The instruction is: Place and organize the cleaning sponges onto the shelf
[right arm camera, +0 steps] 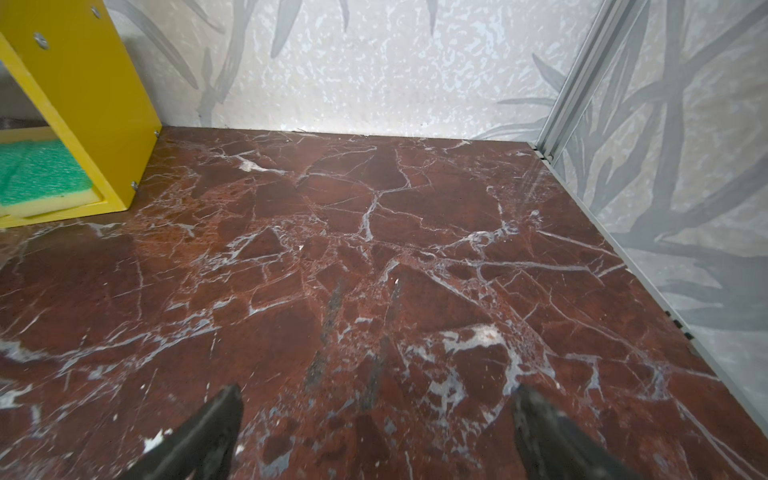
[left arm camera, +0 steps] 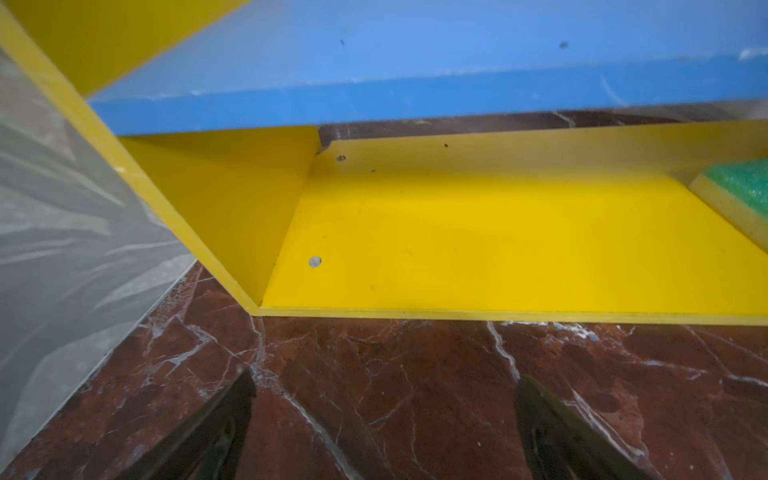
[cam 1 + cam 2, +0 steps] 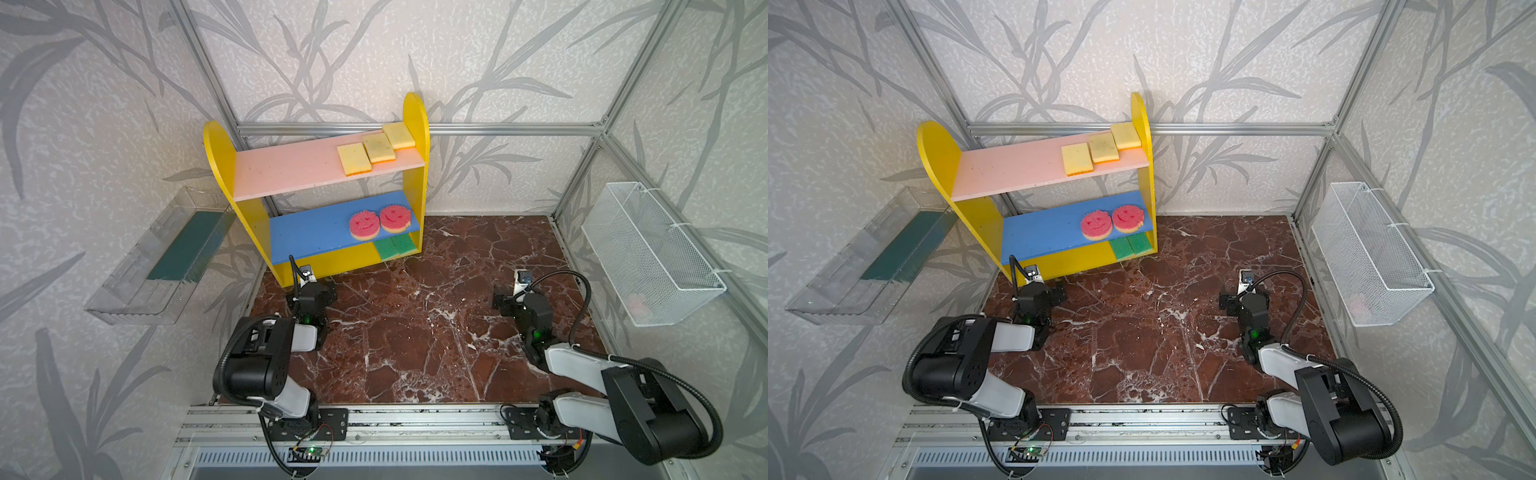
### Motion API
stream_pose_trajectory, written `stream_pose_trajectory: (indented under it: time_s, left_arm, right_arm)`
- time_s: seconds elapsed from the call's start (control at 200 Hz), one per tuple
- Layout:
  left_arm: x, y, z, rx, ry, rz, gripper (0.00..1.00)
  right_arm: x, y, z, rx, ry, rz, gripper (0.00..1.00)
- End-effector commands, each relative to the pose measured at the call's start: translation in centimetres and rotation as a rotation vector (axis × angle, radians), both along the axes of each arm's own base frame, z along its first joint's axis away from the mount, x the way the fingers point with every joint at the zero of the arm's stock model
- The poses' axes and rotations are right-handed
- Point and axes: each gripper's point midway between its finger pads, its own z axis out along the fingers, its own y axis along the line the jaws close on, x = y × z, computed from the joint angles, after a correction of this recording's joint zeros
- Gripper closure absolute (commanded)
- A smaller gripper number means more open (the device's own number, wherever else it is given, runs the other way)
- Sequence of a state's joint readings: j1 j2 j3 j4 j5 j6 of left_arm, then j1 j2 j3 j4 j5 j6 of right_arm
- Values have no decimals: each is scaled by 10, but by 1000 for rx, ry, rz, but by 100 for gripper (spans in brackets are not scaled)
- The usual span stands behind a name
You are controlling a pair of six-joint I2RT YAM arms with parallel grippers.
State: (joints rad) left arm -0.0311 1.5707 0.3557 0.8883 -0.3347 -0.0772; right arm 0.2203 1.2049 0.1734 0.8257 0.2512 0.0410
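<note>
Your two arms sit closest, low over the red-brown marble bench [image 3: 415, 340]. Your left hand [image 2: 386, 378] is wide open and holds nothing. It waits just in front of the shelf [image 3: 216, 145], facing the bare left end of the yellow base [image 2: 498, 249], with the blue board [image 2: 415, 50] hanging over that space. Two green sponges [image 3: 386, 248] lie side by side at the far right end of the base, well apart from that hand. Your right hand [image 1: 376, 388] is wide open too, holding nothing, over bare bench to the right of the shelf. Two pink smiley sponges [image 3: 364, 224] lie on the blue board, right end. Three yellow sponges [image 3: 379, 147] lie in a row on the pink board [image 3: 291, 166], right end. On the left wall hangs a clear tray [image 3: 124, 299] with a green mat [image 3: 183, 245]; on the right wall, a wire basket [image 3: 665, 257].
</note>
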Motion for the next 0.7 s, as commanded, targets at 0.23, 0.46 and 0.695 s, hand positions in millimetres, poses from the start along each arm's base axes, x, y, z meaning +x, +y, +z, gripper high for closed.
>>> stream_pose_trajectory:
  time_s: [0.23, 0.46, 0.695]
  left_arm:
    - [11, -2, 23, 24, -90, -31, 1]
    - [12, -2, 23, 25, -90, -30, 1]
    - [11, -2, 22, 24, -90, -30, 1]
  right_arm:
    - [3, -13, 29, -78, -95, -12, 1]
    - [18, -19, 2, -39, -116, -10, 1]
    - [62, -5, -22, -78, 117, 47, 1]
